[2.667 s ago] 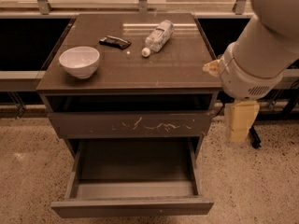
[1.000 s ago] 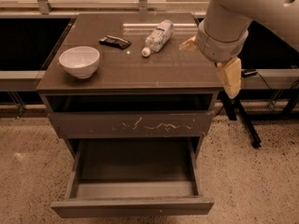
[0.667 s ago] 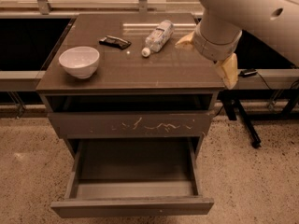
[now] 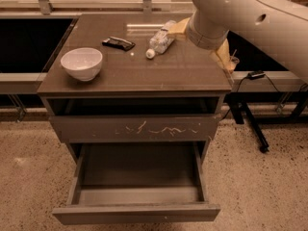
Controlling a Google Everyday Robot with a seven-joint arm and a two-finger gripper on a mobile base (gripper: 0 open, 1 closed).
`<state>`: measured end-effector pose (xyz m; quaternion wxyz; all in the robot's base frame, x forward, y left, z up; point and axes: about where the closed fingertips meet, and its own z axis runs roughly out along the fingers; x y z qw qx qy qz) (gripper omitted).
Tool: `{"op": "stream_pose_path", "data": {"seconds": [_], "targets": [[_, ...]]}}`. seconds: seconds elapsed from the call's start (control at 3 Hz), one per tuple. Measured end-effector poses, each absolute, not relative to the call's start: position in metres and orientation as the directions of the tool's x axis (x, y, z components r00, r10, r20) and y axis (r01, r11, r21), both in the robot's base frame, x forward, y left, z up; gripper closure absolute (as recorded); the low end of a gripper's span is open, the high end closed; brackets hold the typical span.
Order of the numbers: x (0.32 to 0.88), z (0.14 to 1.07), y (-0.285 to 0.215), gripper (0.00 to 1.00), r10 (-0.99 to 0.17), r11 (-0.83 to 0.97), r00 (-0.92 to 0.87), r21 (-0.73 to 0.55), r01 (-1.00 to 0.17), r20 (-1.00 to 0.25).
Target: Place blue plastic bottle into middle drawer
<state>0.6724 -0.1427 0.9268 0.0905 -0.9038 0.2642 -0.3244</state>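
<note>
The blue plastic bottle [image 4: 161, 41] lies on its side at the back middle of the cabinet top [image 4: 144, 73], white cap toward the front. My gripper [image 4: 197, 40] hangs at the end of the big white arm over the back right of the top, just right of the bottle and apart from it. The wrist hides most of it. The middle drawer [image 4: 138, 171] is pulled out low at the front, with a plain front panel and a bare bottom.
A white bowl [image 4: 82, 62] stands at the left of the top. A flat black packet [image 4: 118, 43] lies left of the bottle. The drawer front with pale scratches [image 4: 137, 128] is above the open drawer. A black stand and cable [image 4: 252, 114] are at the right.
The arm has swung from beside the cabinet's right edge up and left over the top, ending close to the bottle. The bottle, bowl, packet and drawers have not moved.
</note>
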Motion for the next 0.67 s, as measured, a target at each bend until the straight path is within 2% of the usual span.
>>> {"op": "stream_pose_path", "data": {"seconds": [0.33,0.67], "targets": [[0.671,0.926,-0.143,0.00,-0.542,-0.840,0.649,-0.334,-0.427,0.533],[0.692,0.938,-0.137,0.00,-0.509,-0.861,0.653,-0.333,-0.384,0.561]]}}
